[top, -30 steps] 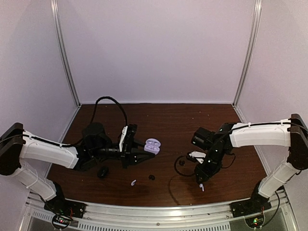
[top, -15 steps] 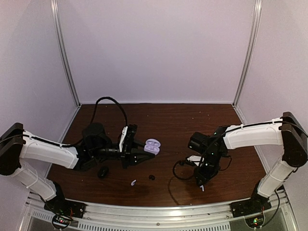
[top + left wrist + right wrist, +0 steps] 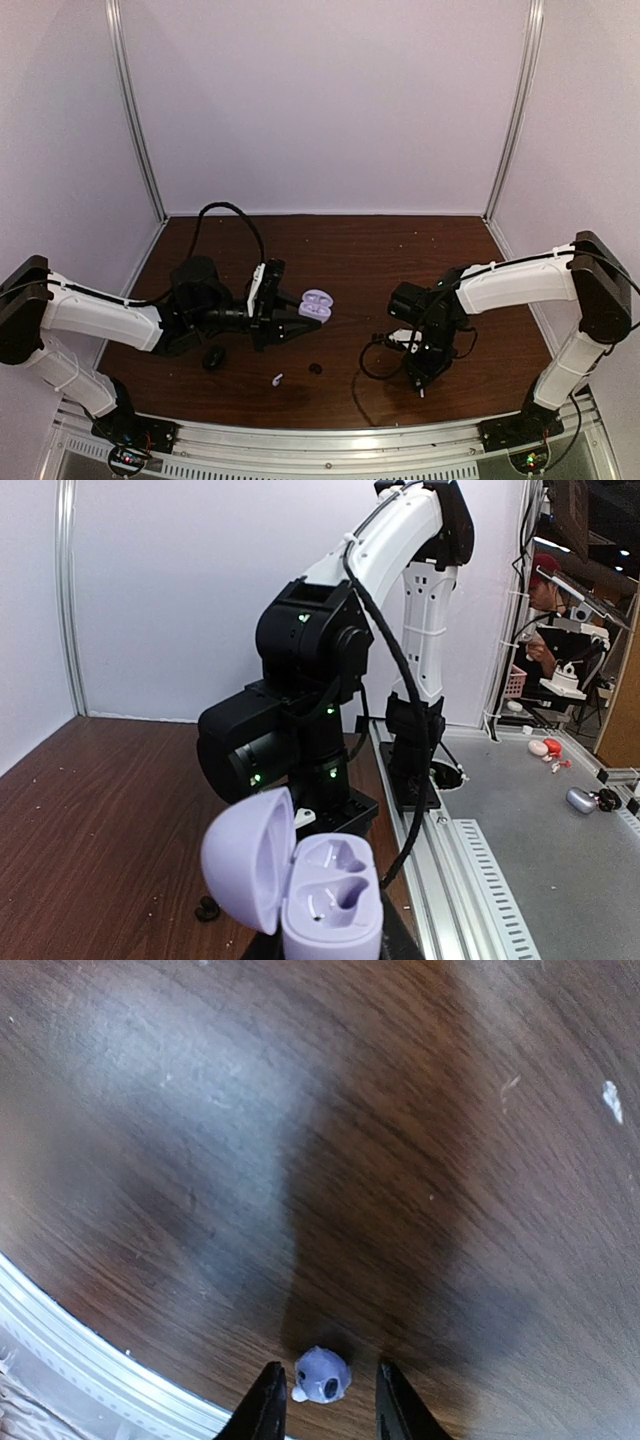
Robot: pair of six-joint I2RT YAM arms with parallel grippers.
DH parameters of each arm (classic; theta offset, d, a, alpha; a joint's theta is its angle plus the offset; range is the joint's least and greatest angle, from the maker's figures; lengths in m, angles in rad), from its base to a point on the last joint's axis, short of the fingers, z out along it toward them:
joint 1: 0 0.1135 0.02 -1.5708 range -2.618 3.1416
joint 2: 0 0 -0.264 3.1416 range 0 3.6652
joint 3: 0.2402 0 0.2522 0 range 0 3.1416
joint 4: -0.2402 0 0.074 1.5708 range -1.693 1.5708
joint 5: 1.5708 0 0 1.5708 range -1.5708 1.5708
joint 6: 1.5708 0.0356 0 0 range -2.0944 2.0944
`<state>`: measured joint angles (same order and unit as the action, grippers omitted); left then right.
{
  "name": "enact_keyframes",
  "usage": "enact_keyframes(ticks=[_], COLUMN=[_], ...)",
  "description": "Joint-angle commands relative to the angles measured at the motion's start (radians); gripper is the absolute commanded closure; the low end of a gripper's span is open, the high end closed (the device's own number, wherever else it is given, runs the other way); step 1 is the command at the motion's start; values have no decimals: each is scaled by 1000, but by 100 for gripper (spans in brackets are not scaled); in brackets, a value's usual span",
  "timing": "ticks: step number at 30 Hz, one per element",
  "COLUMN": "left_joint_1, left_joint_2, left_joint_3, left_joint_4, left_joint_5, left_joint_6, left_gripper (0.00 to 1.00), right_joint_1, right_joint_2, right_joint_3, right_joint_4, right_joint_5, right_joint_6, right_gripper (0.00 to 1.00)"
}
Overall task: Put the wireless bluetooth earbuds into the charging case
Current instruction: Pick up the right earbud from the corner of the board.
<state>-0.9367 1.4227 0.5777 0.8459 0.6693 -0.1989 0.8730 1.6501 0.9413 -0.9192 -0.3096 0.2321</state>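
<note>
The lavender charging case (image 3: 316,303) stands off the table with its lid swung open; my left gripper (image 3: 298,322) is shut on its base. Both of its wells (image 3: 340,880) show no bud inside. My right gripper (image 3: 420,384) points down near the table's front edge, open, its two fingertips either side of a white earbud (image 3: 322,1374) that lies on the wood. A small gap shows on each side of that bud. A second white earbud (image 3: 277,379) and a small black earbud (image 3: 316,368) lie on the table in front of the case.
A larger black rounded object (image 3: 213,357) sits under the left arm. Black cable loops (image 3: 372,352) lie beside the right gripper. The aluminium rail (image 3: 330,436) runs along the table's front edge, close in front of the right fingertips (image 3: 268,1400).
My right gripper has moved lower onto the white earbud near the front edge, and its jaws have narrowed. The left arm and the case have stayed put.
</note>
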Motion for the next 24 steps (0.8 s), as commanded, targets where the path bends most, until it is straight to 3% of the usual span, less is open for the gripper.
enact_keyframes(ticks=[1,15,24], left_joint_1=[5,4,5], left_joint_2=[-23,-31,-29], left_joint_3=[-9,-23,-51], left_joint_4=[38,53,114], left_joint_5=[-6,-19,-66], left_joint_6=[22,21,14], left_gripper=[98,98,98], right_joint_1=[7,9,9], right_joint_2=[19,34,-39], right_joint_3=[-4,16,145], right_joint_4=[7,11,11], right_joint_5=[34,18,89], right_joint_6=[-4,-14,-29], right_gripper=[70,83,88])
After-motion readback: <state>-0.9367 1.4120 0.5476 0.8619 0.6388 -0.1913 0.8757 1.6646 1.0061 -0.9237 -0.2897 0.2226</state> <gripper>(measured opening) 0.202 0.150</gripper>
